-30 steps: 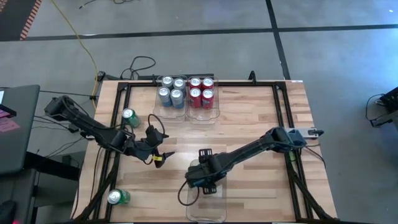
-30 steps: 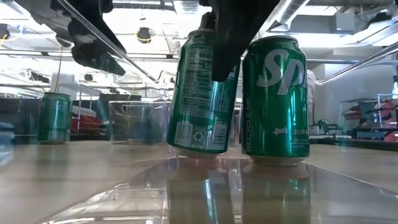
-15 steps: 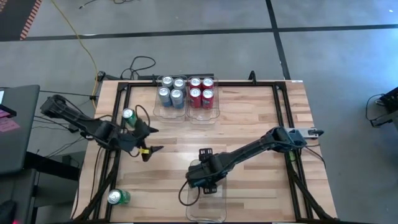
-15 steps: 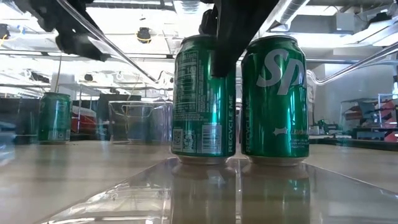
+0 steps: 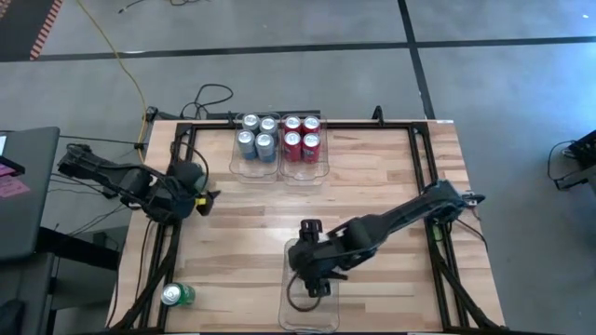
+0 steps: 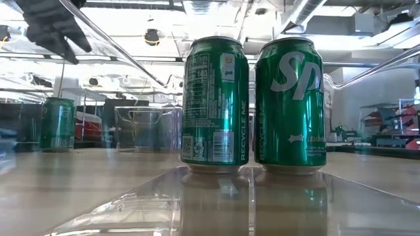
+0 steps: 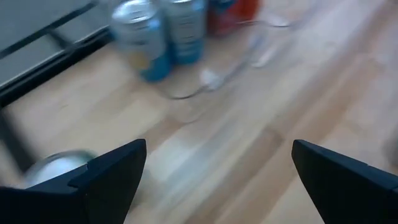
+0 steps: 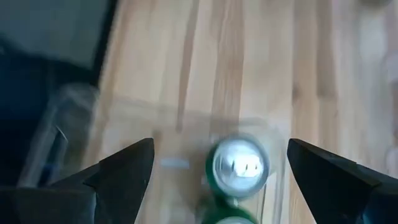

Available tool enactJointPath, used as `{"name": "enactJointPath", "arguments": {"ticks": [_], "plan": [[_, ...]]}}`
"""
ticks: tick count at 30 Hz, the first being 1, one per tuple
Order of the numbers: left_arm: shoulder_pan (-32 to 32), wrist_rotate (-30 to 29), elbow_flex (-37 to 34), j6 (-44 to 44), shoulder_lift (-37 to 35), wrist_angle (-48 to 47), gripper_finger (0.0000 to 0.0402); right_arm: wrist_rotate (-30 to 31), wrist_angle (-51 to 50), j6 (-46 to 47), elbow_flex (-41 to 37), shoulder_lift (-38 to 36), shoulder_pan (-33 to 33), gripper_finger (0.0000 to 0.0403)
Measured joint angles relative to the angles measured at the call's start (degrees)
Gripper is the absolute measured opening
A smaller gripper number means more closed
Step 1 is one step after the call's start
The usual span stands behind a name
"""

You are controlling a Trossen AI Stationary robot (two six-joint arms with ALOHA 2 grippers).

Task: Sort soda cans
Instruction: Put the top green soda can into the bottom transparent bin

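Two green soda cans (image 6: 216,101) (image 6: 291,101) stand upright, side by side, on the floor of the clear near bin (image 6: 197,196). My right gripper (image 5: 315,279) hangs open above them. The right wrist view looks down on one silver top (image 8: 240,165) between its fingers, clear of both. My left gripper (image 5: 200,189) is open at the table's left side. A green can's silver top (image 7: 59,167) shows beside it, untouched. Another green can (image 5: 177,295) stands at the near left corner. Silver-blue cans (image 5: 256,135) and red cans (image 5: 301,137) stand in two clear bins at the far edge.
A black frame rail (image 5: 172,233) runs along the table's left side under my left arm, and another (image 5: 438,251) runs along the right side. Bare wood (image 5: 372,177) lies between the far bins and the near bin. Cables (image 5: 209,93) hang past the far edge.
My right gripper has let go of the left green can in the near bin and has risen out of the low view. That can was tilted and now stands upright beside the other. My left gripper has drawn back toward the table's left edge, turning, to the green can there.
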Motion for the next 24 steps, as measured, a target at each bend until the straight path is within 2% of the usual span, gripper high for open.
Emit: {"name": "enactJointPath", "arguments": {"ticks": [4, 8, 10, 11, 14, 18, 24], "plan": [[4.0, -0.2, 0.8, -4.0, 0.0, -7.5, 0.0398, 5.2, 2.3, -0.2, 0.0, -4.1, 1.6, 0.0384], [9.9, 0.2, 0.8, -3.8, 0.0, -11.6, 0.0398, 16.2, -1.1, 0.1, 0.0, -8.8, 2.4, 0.0384], [13.2, 2.0, 0.8, -1.1, -0.1, -12.3, 0.0398, 22.7, -4.6, 2.2, 0.0, -10.8, 1.5, 0.0384], [15.0, 3.1, 0.8, 0.7, 0.0, -12.5, 0.0398, 24.0, -6.7, 3.5, 0.0, -11.7, 0.5, 0.0384], [20.7, 5.2, 0.8, 5.4, 0.0, -12.3, 0.0398, 24.5, -11.4, 7.8, -0.7, -13.7, -3.4, 0.0384], [29.8, 7.0, 0.8, 13.2, 0.0, -11.2, 0.0398, 22.5, -12.4, 10.2, -6.1, -17.5, -8.6, 0.0384], [44.4, 17.6, 0.8, 29.2, 0.6, -2.7, 0.0398, 19.3, -8.7, 10.3, -19.6, -24.7, -15.7, 0.0384]]}}
